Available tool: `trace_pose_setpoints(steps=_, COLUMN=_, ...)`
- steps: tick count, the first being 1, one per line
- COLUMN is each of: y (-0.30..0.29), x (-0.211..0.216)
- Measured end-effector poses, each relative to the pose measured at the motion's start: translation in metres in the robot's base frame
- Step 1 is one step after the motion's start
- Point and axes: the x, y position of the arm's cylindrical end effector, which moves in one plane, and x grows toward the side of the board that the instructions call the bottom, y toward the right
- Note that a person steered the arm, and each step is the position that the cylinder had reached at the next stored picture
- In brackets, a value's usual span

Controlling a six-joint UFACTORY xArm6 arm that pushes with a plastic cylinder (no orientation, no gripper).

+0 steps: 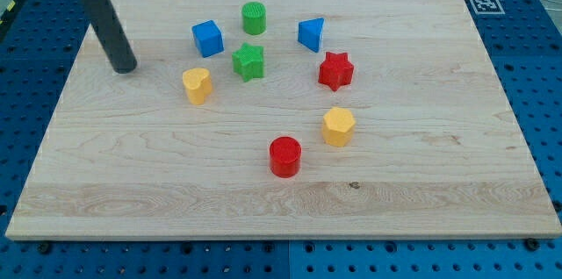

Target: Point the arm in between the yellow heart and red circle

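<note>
1. Well, the yellow heart (197, 84) is a small chunky block of smooth plastic, its top face showing two rounded lobes and a narrower end; which way it points I cannot make out sharply, though the narrow end seems turned toward the view's bottom, giving it a slightly top-to-bottom long axis.
2. Taking the heart as landmark, the red circle (284, 156) is a short upright cylinder, round from above (so it has no direction), lying toward the view's bottom right of the heart and well apart from it.
3. My tip (125, 68) is a bare dark rod end holding nothing, resting on the wooden board (421, 191) to the view's left of the heart and a little higher, touching no block; the rod leans up toward the view's top left.
4. Just to the heart's upper right stands the green star (248, 61), and the blue cube (208, 38) is near, directly above the heart.
5. Farther right of the heart sit the green cylinder (254, 17), blue triangle (311, 33), red star (335, 70) and yellow hexagon (338, 126).
</note>
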Motion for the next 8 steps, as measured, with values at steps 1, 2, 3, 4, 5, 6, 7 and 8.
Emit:
trace_pose_setpoints(steps=1, y=0.008, x=0.0)
trace_pose_setpoints(steps=2, y=0.009, x=0.006)
trace_pose_setpoints(steps=3, y=0.009, x=0.041)
trace_pose_setpoints(steps=4, y=0.011, x=0.073)
trace_pose_setpoints(steps=5, y=0.031, x=0.089)
trace_pose_setpoints(steps=6, y=0.059, x=0.093)
trace_pose_setpoints(steps=7, y=0.089, x=0.093)
trace_pose_setpoints(steps=8, y=0.117, x=0.093)
